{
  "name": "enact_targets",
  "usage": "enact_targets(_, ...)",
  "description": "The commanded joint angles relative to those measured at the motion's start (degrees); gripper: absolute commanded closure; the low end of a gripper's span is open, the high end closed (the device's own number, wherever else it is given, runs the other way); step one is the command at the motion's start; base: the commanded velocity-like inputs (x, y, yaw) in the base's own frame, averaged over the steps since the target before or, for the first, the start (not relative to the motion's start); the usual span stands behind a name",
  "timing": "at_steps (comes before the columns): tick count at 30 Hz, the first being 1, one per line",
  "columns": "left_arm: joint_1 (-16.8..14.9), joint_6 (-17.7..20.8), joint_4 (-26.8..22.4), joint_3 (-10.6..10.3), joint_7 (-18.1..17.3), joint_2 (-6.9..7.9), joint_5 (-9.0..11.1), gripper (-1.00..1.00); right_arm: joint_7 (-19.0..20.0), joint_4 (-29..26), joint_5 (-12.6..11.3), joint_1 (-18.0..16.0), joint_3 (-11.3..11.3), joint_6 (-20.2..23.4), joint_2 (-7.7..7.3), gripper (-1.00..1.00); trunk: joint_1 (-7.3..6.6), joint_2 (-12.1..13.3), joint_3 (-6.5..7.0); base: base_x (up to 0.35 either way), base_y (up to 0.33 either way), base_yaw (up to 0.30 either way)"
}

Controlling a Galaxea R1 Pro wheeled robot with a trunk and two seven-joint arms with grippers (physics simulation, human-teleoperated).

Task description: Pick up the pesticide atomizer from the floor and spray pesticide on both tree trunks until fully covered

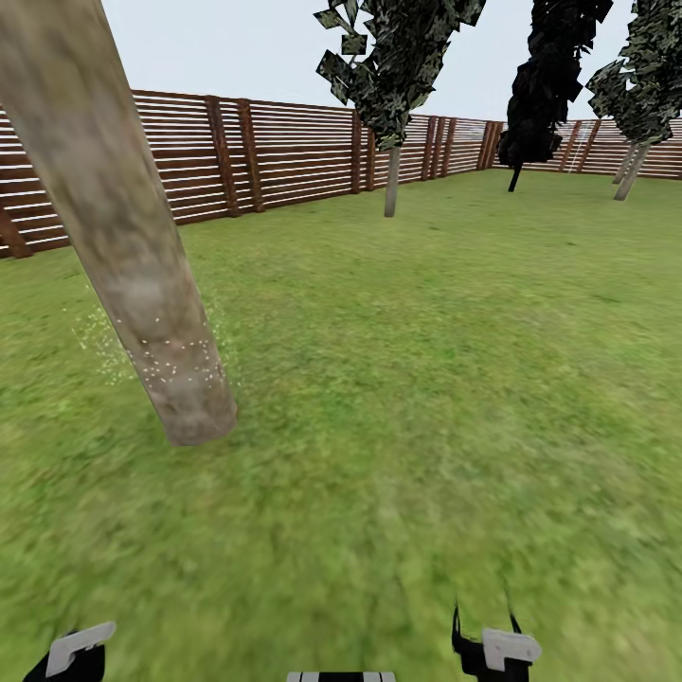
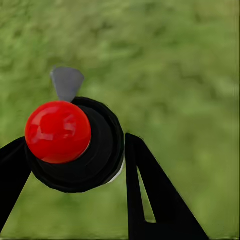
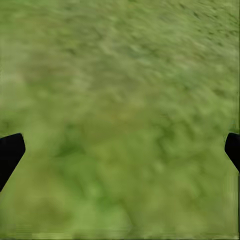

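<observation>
My left gripper [image 2: 70, 165] is clamped on the pesticide atomizer [image 2: 75, 145], fingers [image 2: 150, 200] either side of its black body; I look down its long axis, red cap toward the camera, grey nozzle [image 2: 66, 82] aimed at the lawn [image 2: 175, 75]. My right gripper [image 3: 120, 150] hangs wide apart, holding nothing. The speckled tree trunk [image 1: 142, 275] leans front-left, well short of the fence [image 1: 284, 152].

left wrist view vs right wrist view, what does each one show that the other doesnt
Left wrist view: the left gripper shut on the pesticide atomizer, with its red cap and grey nozzle. Right wrist view: the right gripper open, fingertips far apart, nothing between them. Both share the blurred green lawn behind black fingers.
</observation>
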Motion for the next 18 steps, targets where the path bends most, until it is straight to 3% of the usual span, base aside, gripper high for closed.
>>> enact_targets(1, 0.03, 0.00, 0.01, -0.02, -0.02, 0.00, 0.00, 1.00, 0.03, 0.03, 0.03, 0.10, 0.06, 0.04, 0.00, -1.00, 0.00, 0.00, 0.00, 0.000, 0.000, 0.000)
enact_targets(18, 0.10, 0.05, -0.03, -0.01, -0.07, 0.17, 0.01, 1.00, 0.07, 0.09, 0.03, 2.80, 0.06, 0.15, 0.18, -1.00, 0.00, 0.00, 0.00, 0.000, 0.000, 0.000)
